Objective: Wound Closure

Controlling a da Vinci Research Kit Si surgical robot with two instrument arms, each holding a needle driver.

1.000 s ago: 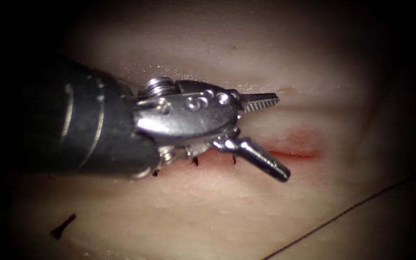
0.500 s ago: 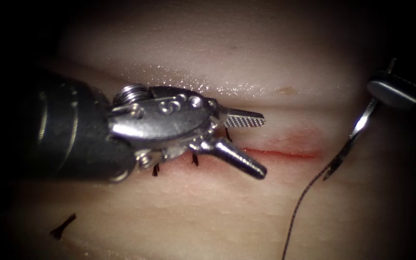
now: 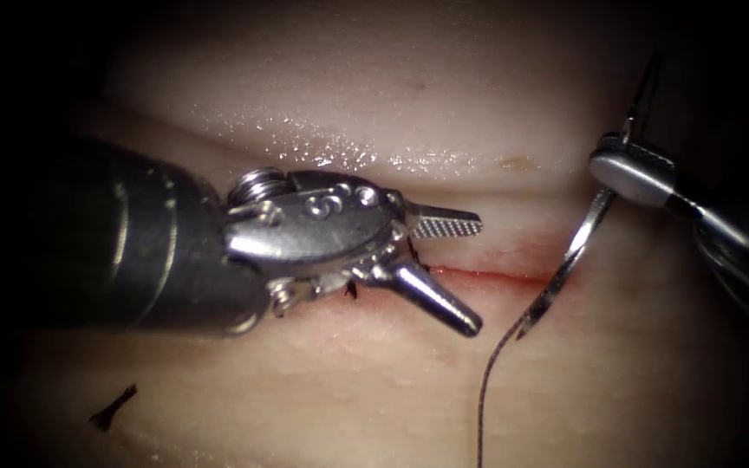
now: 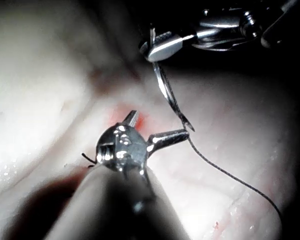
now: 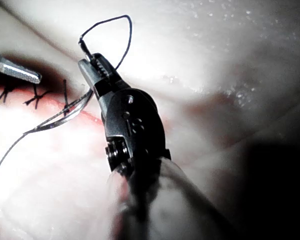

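Left tool (image 3: 470,273) is sitting low over the cut (image 3: 500,275), jaws spread wide and holding nothing. One jaw is pointing along the upper edge of the cut, the other is angling down across the lower edge. In the left wrist view the same tool (image 4: 150,129) is showing its two jaws splayed apart just above the reddened spot.

Right tool (image 3: 630,169) is coming in from the right, further in than half a second ago, when it was sitting at the edge of the field. Its jaws are clamped on the needle (image 3: 565,269), gripping it near the thread end of the curve; a short bit of needle is sticking out above the jaws. The rest of the curve is hanging down and leftward over the right end of the cut, in the air, not in the tissue (image 3: 374,113).

Thread (image 3: 484,390) is trailing past the needle's lower end, down across the tissue below the cut.

Red fluid (image 3: 530,256) is staining the right part of the cut. Dark stitches (image 5: 37,95) are lying across the cut beside the left tool. A loose cut end of thread (image 3: 113,407) is lying well off at lower left.
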